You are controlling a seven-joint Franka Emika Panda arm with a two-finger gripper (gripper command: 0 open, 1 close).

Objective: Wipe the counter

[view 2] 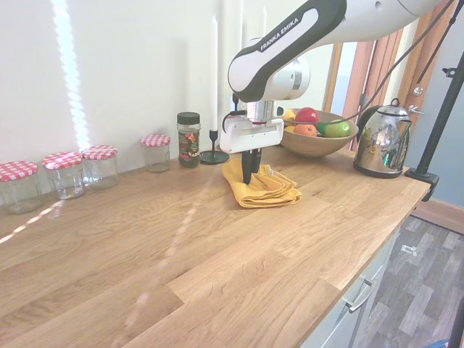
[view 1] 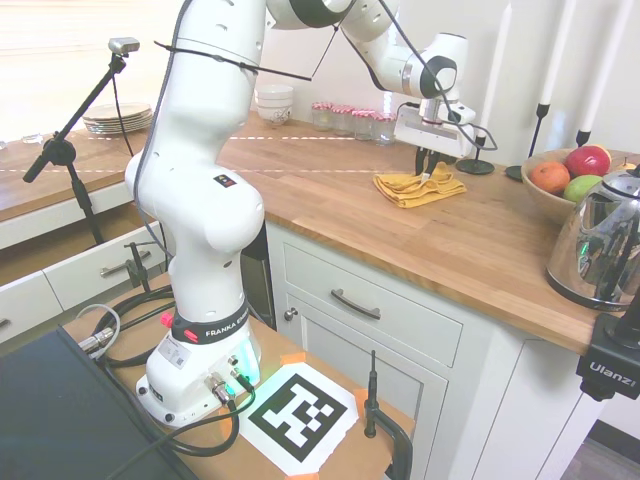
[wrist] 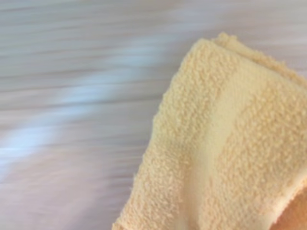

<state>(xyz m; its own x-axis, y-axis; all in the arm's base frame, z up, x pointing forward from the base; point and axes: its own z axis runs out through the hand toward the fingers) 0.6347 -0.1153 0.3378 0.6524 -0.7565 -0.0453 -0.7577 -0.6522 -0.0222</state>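
the gripper (view 2: 248,176) is pinched down on the folded yellow cloth (view 2: 262,185) directly beneath it. if the pinch catches only the top fold, the cloth could bunch or slip loose mid-wipe. the counter (view 2: 145,246) (warm-brown planks, sun-streaked) spreads out below and around the gripper.

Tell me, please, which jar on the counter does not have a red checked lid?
The dark-lidded jar beside the black candlestick; the other four are red-checked.

Daylight is washing both ext. views bright; sun streaks are lying across the bench (view 2: 145,254), kettle (view 1: 600,245) is glaring. Wrist view is blurring badly, towel (wrist: 230,143) soft-focused.
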